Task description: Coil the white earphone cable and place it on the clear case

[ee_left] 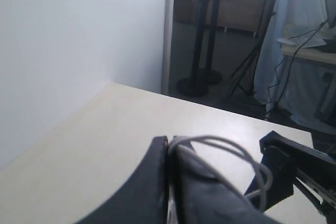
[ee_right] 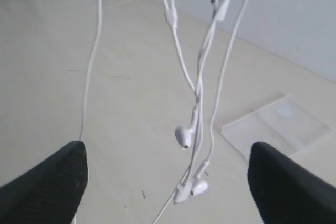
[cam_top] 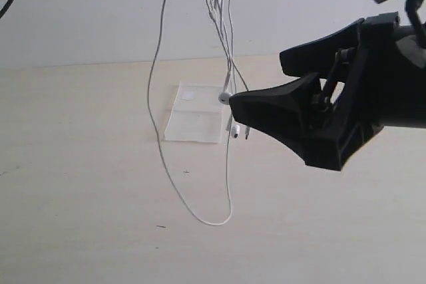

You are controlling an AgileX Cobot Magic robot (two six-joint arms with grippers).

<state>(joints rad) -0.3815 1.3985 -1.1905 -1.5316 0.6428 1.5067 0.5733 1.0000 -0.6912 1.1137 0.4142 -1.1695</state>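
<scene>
My left fingers (ee_left: 152, 182) pinch the white earphone cable (cam_top: 213, 223); my right fingers (ee_right: 47, 182) stand spread, holding nothing.
The cable dangles in loose strands above the clear case (cam_top: 196, 124) and the surface (cam_top: 80, 197). I judge that coiling is barely begun and placing is not yet done.

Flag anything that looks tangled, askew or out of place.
The white earphone cable is uncoiled: it hangs in loose strands from the shut left gripper, bunched near the top, earbuds dangling by the clear case. The open right gripper holds none of it. Nothing looks damaged.
</scene>
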